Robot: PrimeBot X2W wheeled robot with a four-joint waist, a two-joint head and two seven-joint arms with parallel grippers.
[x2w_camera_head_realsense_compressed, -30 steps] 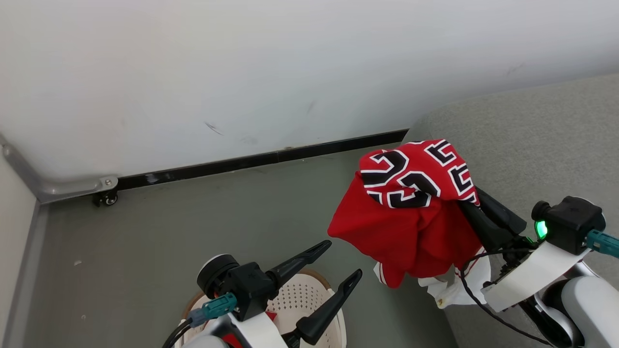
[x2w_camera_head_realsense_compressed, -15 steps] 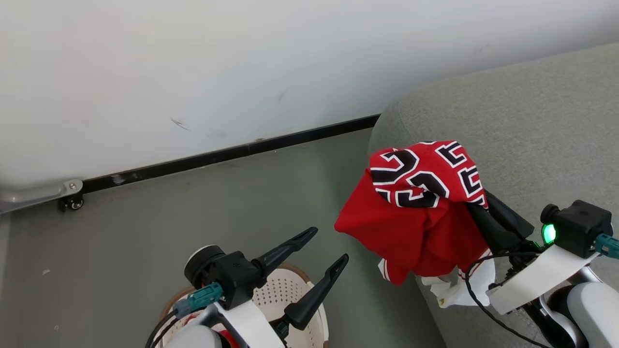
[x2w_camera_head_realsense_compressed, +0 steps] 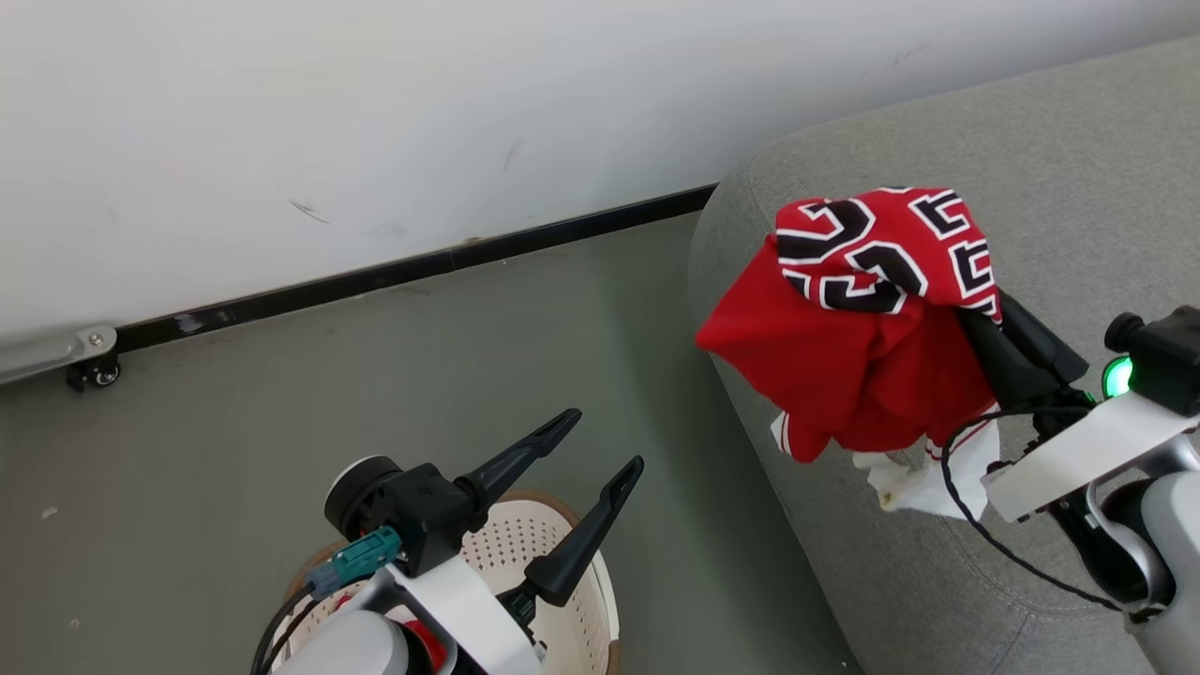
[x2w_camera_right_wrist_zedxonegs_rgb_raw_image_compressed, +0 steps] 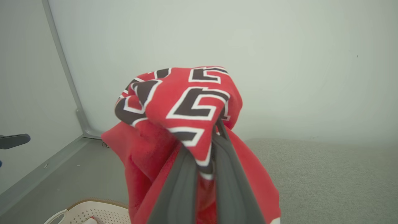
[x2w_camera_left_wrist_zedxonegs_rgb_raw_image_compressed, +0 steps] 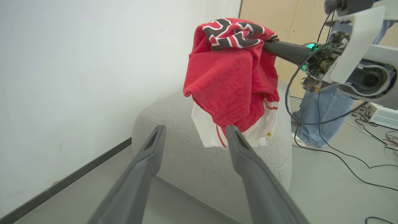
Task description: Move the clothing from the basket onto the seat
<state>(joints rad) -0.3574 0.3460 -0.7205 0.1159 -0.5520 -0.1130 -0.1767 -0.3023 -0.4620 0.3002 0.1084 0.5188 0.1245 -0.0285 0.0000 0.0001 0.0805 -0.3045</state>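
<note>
A bunched red jersey [x2w_camera_head_realsense_compressed: 862,347] with dark white-edged numerals hangs in the air from my right gripper [x2w_camera_head_realsense_compressed: 975,319], which is shut on it. It hangs over the left part of the grey sofa [x2w_camera_head_realsense_compressed: 937,122], white trim dangling just above the cushion. The right wrist view shows the jersey [x2w_camera_right_wrist_zedxonegs_rgb_raw_image_compressed: 186,102] draped over the gripper [x2w_camera_right_wrist_zedxonegs_rgb_raw_image_compressed: 203,155] and hiding its fingertips. My left gripper [x2w_camera_head_realsense_compressed: 605,441] stands open and empty above the cream basket [x2w_camera_head_realsense_compressed: 581,562], where a bit of red [x2w_camera_head_realsense_compressed: 427,642] shows under the arm. From the left wrist, the jersey [x2w_camera_left_wrist_zedxonegs_rgb_raw_image_compressed: 230,77] hangs beyond the open gripper [x2w_camera_left_wrist_zedxonegs_rgb_raw_image_compressed: 196,129], above the sofa [x2w_camera_left_wrist_zedxonegs_rgb_raw_image_compressed: 186,161].
A pale wall with a black skirting strip [x2w_camera_head_realsense_compressed: 422,267] runs behind the grey floor. A small caster wheel [x2w_camera_head_realsense_compressed: 94,375] stands at the far left. Beyond the sofa are a person's leg in jeans [x2w_camera_left_wrist_zedxonegs_rgb_raw_image_compressed: 317,118], cables [x2w_camera_left_wrist_zedxonegs_rgb_raw_image_compressed: 357,161] and a white box [x2w_camera_left_wrist_zedxonegs_rgb_raw_image_compressed: 385,115].
The head camera has turned right, sliding the wall and floor leftward. My right gripper has carried the jersey farther over the sofa. The left gripper stays open over the basket.
</note>
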